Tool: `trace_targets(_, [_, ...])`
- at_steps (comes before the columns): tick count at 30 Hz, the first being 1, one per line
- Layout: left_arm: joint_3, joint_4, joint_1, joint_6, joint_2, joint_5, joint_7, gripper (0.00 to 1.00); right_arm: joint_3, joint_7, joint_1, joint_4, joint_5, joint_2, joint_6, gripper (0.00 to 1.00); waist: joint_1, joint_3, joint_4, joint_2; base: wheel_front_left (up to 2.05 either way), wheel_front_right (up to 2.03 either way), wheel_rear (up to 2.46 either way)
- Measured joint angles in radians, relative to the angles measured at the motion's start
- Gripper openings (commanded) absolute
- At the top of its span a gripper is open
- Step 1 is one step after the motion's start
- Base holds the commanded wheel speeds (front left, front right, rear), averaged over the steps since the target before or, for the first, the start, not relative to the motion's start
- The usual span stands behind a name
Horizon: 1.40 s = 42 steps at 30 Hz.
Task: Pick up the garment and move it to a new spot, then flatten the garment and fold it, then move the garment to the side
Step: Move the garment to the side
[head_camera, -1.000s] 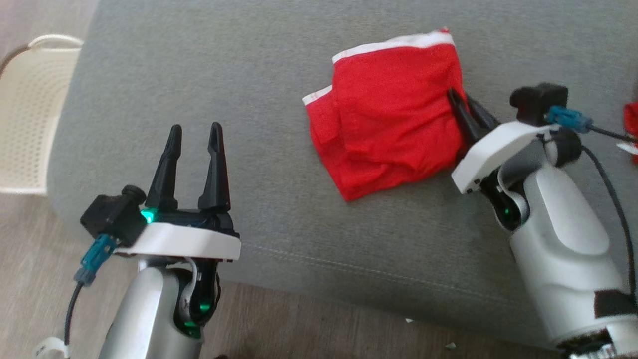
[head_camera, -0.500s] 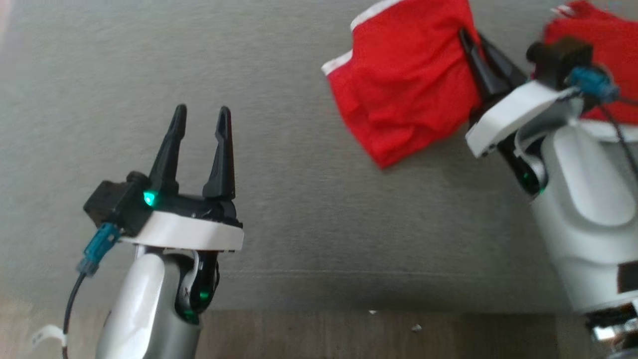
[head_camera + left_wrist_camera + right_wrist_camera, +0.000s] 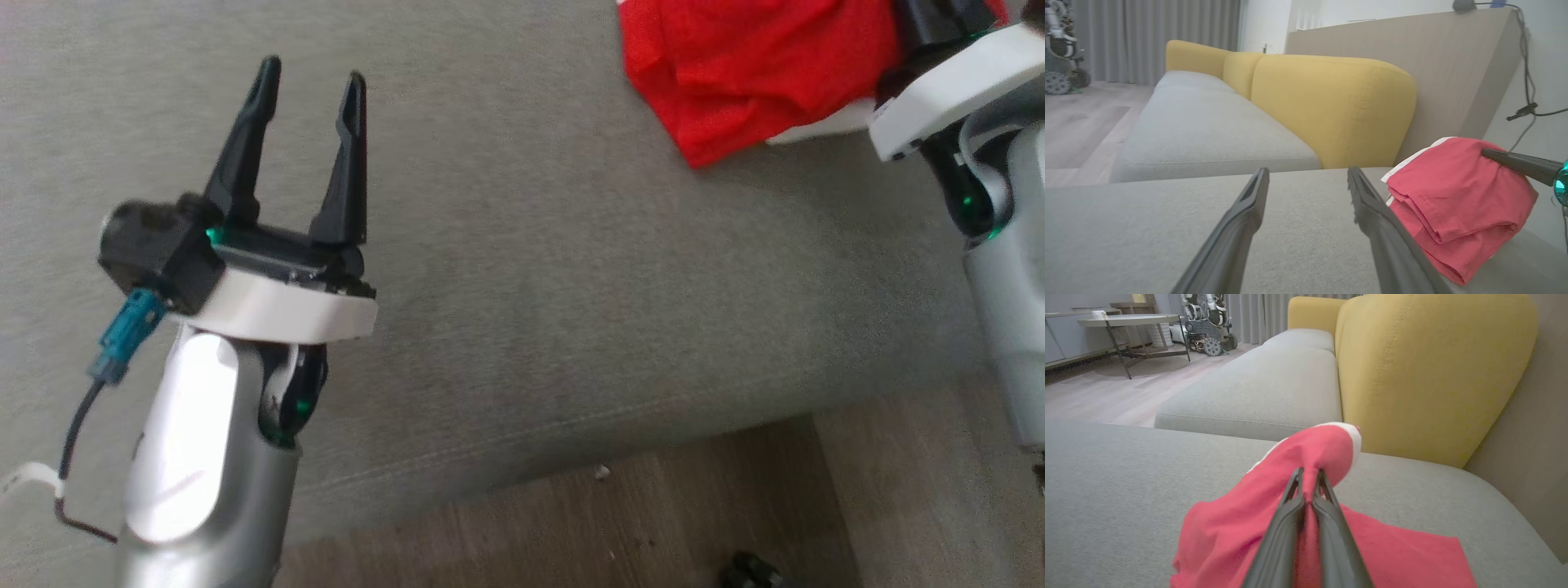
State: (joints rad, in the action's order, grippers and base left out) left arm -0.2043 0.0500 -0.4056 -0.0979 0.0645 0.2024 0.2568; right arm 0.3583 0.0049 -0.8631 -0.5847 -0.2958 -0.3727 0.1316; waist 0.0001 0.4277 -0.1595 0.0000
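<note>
The folded red garment [image 3: 751, 73] is seen at the far right of the grey sofa cushion [image 3: 571, 286], its top pinched up while its lower folds appear to rest on the fabric. It is grasped by the clenched right pincer [image 3: 1308, 471]. The left pincer [image 3: 310, 73] is held released over bare cushion, well apart. The move to the side is judged to be in hand. The bundle is best carried low and level so the folds are not shaken loose, then laid flat before release, clear of the flat red cloth [image 3: 1412, 555] just beside it.
</note>
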Motion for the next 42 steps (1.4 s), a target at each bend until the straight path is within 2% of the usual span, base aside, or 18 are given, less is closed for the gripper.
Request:
trace_targets(10, [-0.007,0.009,-0.027,-0.008,0.044,-0.025,-0.002,1.00,-0.070,-0.098,-0.083,-0.079,0.001,-0.003,0.000,0.00,0.0001,0.136,-0.091,0.0000,0.00,0.00,0.00])
trace_targets(18, [-0.003,-0.006,-0.032,-0.006,0.066,-0.025,-0.010,1.00,-0.107,-0.145,-0.087,-0.097,0.016,-0.004,0.000,0.00,0.0000,0.201,-0.118,0.0000,0.00,0.00,0.00])
trace_targets(24, [-0.003,-0.022,-0.042,0.001,0.068,-0.025,-0.010,1.00,-0.130,-0.162,-0.101,-0.111,0.073,-0.007,0.000,0.00,0.0000,0.222,-0.117,0.0000,0.00,0.00,0.00])
trace_targets(25, [-0.003,-0.022,-0.045,0.001,0.068,-0.025,-0.010,1.00,-0.141,-0.162,-0.102,-0.113,0.073,-0.005,0.000,0.04,0.0000,0.223,-0.116,0.0000,0.00,0.00,0.00])
trace_targets(26, [-0.003,-0.022,-0.048,0.002,0.068,-0.025,-0.010,1.00,-0.152,-0.160,-0.102,-0.116,0.068,-0.001,0.000,0.79,0.0000,0.223,-0.116,0.0000,0.00,0.00,0.00])
trace_targets(27, [-0.002,-0.021,-0.049,0.002,0.068,-0.025,-0.010,1.00,-0.161,-0.151,-0.102,-0.121,0.056,0.007,0.000,1.00,0.0000,0.222,-0.115,0.0000,0.00,0.00,0.00])
trace_targets(35, [0.001,0.018,-0.045,0.010,0.061,-0.011,-0.007,1.00,-0.180,-0.103,-0.096,-0.122,0.075,0.028,0.000,1.00,0.0000,0.154,-0.115,0.0000,0.00,0.00,0.00])
trace_targets(42, [0.012,0.035,-0.013,0.011,0.025,0.019,0.000,1.00,-0.196,-0.103,-0.037,-0.004,0.047,0.085,0.000,1.00,0.0000,0.053,-0.090,0.0000,0.00,0.00,0.00])
